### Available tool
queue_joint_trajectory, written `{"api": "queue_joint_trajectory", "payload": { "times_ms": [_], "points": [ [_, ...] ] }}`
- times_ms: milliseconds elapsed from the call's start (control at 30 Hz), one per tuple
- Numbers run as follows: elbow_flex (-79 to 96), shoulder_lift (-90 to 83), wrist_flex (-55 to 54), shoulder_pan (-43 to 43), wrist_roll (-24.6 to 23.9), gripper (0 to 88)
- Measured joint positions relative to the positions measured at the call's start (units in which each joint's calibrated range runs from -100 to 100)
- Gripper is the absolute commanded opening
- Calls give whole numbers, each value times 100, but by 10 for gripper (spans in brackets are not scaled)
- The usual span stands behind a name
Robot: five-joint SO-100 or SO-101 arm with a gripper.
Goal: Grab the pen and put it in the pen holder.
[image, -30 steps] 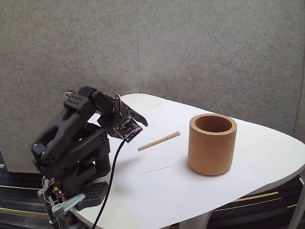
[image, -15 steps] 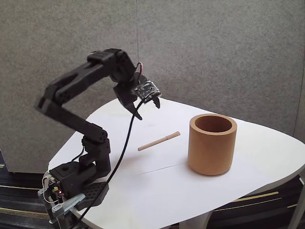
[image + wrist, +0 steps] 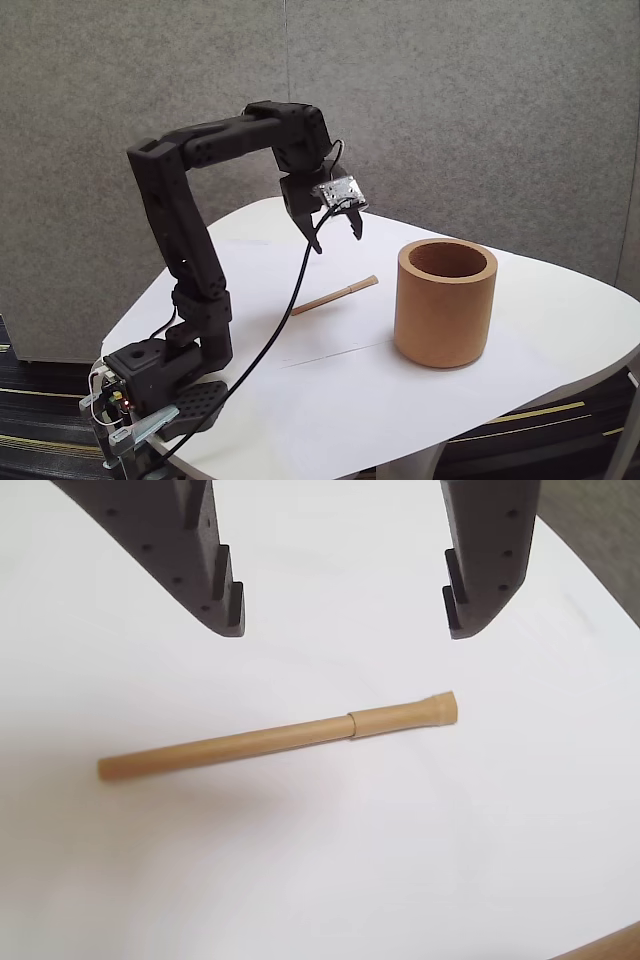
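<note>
Pincer [image 3: 343,630] spread, empty above the pen [image 3: 280,737]. Looks light, stiff, round, may roll; we'd pinch mid-shaft.

A white rounded table [image 3: 560,340] carries the pen [image 3: 334,296], pen holder [image 3: 446,303] and arm base [image 3: 160,385].

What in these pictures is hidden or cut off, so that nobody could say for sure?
- Floor of the thick-walled tan cork-like cup: fixed view, hidden by its own wall.
- That cup in the wrist view: a sliver, cut by the bottom edge.
- Upper part of the black gripper: wrist view, cut by the top edge.
- Any tip on the thin tan wooden pen: hidden by its cap.
</note>
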Motion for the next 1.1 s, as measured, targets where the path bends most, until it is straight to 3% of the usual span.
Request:
{"api": "queue_joint_trajectory", "payload": {
  "times_ms": [300,467,600,1100],
  "points": [
    [-415,762,-93,-140,-1954,278],
    [-415,898,-102,-250,-2676,278],
    [-415,1177,-102,-286,-2901,278],
    [-415,2540,-559,-286,-3028,278]
  ]
}}
